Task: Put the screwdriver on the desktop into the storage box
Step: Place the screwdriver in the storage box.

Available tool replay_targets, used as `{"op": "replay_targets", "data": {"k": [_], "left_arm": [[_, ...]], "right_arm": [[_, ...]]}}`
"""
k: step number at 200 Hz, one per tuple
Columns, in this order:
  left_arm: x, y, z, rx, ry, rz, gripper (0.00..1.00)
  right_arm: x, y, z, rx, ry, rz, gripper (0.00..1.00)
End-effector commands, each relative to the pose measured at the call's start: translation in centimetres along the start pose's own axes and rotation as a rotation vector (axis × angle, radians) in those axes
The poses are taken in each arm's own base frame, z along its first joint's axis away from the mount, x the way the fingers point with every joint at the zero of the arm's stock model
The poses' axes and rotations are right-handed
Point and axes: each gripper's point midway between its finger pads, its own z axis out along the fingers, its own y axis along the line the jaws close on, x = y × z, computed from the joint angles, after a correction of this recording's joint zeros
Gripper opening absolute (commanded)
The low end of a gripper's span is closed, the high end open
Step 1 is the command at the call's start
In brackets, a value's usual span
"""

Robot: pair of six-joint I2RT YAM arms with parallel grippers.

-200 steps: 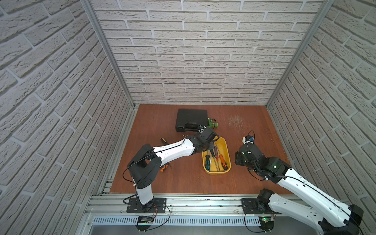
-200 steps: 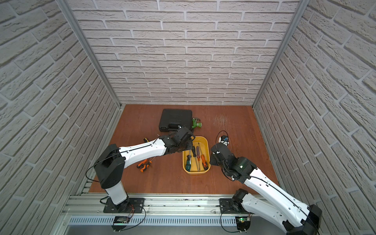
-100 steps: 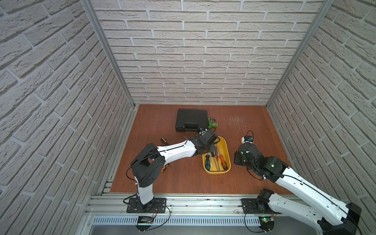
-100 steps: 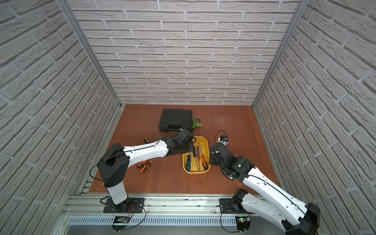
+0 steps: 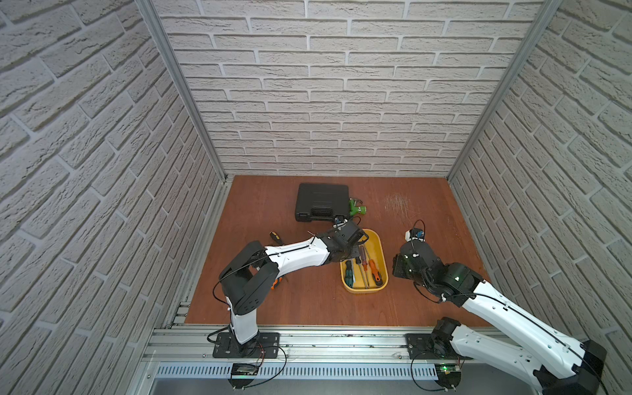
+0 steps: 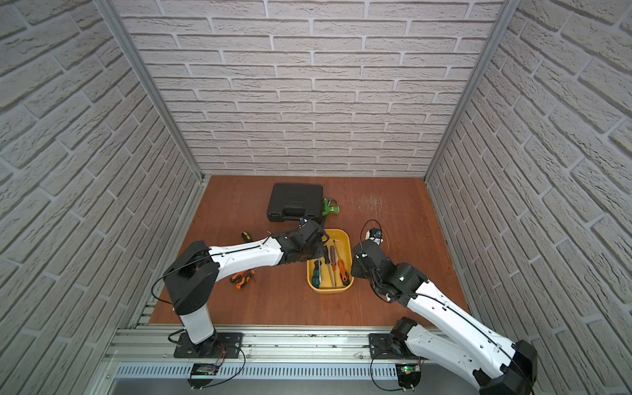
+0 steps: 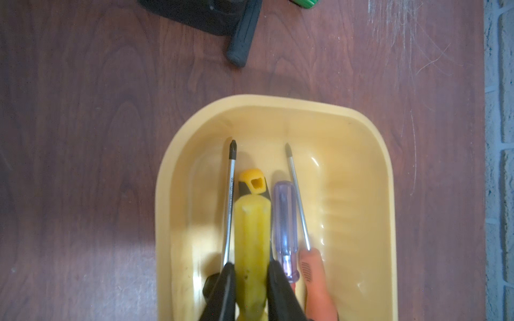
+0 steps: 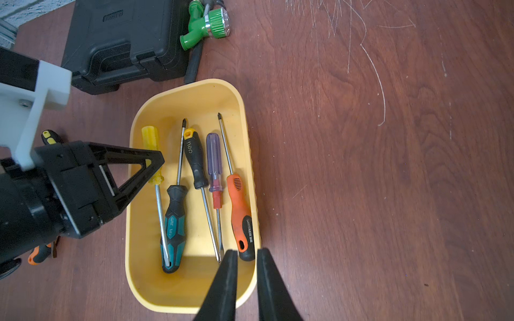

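My left gripper (image 7: 251, 269) is shut on a yellow-handled screwdriver (image 7: 251, 222), held low inside the far-left part of the yellow storage box (image 7: 167, 194). The right wrist view shows that handle (image 8: 151, 150) beside the left gripper's fingers (image 8: 144, 166). In both top views the left gripper (image 5: 355, 253) (image 6: 319, 251) covers the held screwdriver. Several other screwdrivers lie in the box (image 8: 130, 222). My right gripper (image 8: 247, 254) hangs over the box's near-right corner, partly open and empty, also seen in a top view (image 5: 396, 272). One black-and-yellow screwdriver (image 5: 275, 236) lies on the desktop (image 5: 307, 301).
A black tool case (image 5: 321, 201) and a green hose nozzle (image 5: 357, 208) sit behind the box. A dark handle (image 7: 244, 33) lies between the case and the box. Orange-handled pliers (image 6: 242, 277) lie under the left forearm. Brick walls enclose three sides.
The left gripper has shifted slightly over the box's far-left end, still holding the screwdriver. The right arm has edged a little toward the box.
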Motion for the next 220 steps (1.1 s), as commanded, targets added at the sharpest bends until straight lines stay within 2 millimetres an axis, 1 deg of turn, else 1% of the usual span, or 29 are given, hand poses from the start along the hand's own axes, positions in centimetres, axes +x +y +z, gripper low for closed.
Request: {"op": "replay_targets", "data": {"k": [1, 9, 19, 50, 74, 92, 103, 114, 124, 138, 145, 160, 172, 199, 220], "left_arm": [[0.1, -0.4, 0.2, 0.013, -0.014, -0.003, 0.26], [0.0, -0.5, 0.1, 0.015, -0.016, -0.001, 0.32], [-0.1, -0.6, 0.0, 0.013, -0.023, 0.004, 0.36], [-0.3, -1.2, -0.6, 0.018, -0.033, 0.015, 0.44], [-0.6, -1.8, -1.5, 0.022, -0.053, 0.040, 0.47], [-1.0, -2.4, -2.7, 0.030, -0.075, 0.065, 0.48], [-1.5, -2.6, -3.8, 0.029, -0.101, 0.084, 0.48], [-2.0, -2.5, -5.2, 0.020, -0.128, 0.107, 0.48], [-2.4, -1.9, -6.5, 0.003, -0.156, 0.126, 0.48], [-2.7, -0.4, -8.3, -0.028, -0.188, 0.152, 0.48], [-3.2, 0.9, -9.4, -0.065, -0.226, 0.163, 0.48], [-3.3, 3.8, -11.4, -0.133, -0.263, 0.177, 0.48], [-3.0, 6.5, -12.6, -0.186, -0.276, 0.172, 0.49], [-2.0, 12.3, -14.3, -0.256, -0.273, 0.101, 0.50], [-0.8, 16.8, -15.0, -0.315, -0.255, 0.022, 0.52]], "right_arm": [[-0.5, 0.0, 0.0, -0.011, -0.024, 0.010, 0.20], [-0.4, 0.0, 0.0, -0.010, -0.022, 0.009, 0.20], [-0.4, 0.0, 0.0, -0.011, -0.022, 0.009, 0.20], [-0.5, -0.1, -0.1, -0.012, -0.024, 0.012, 0.20], [-0.5, -0.1, -0.3, -0.015, -0.028, 0.012, 0.20], [-0.7, 0.1, -0.5, -0.022, -0.030, 0.010, 0.20], [-0.7, 0.2, -0.5, -0.028, -0.029, 0.007, 0.20], [-0.8, 0.4, -0.6, -0.036, -0.027, 0.005, 0.20], [-0.8, 0.5, -0.7, -0.045, -0.027, 0.000, 0.20], [-0.9, 0.7, -0.8, -0.052, -0.027, -0.006, 0.20], [-1.0, 0.8, -0.8, -0.056, -0.029, -0.008, 0.20], [-1.0, 1.0, -0.8, -0.063, -0.029, -0.009, 0.20], [-1.0, 1.2, -0.8, -0.071, -0.027, -0.009, 0.20], [-1.0, 1.8, -0.6, -0.091, -0.020, -0.008, 0.20], [-0.8, 2.6, -0.4, -0.127, -0.005, -0.013, 0.20]]}}
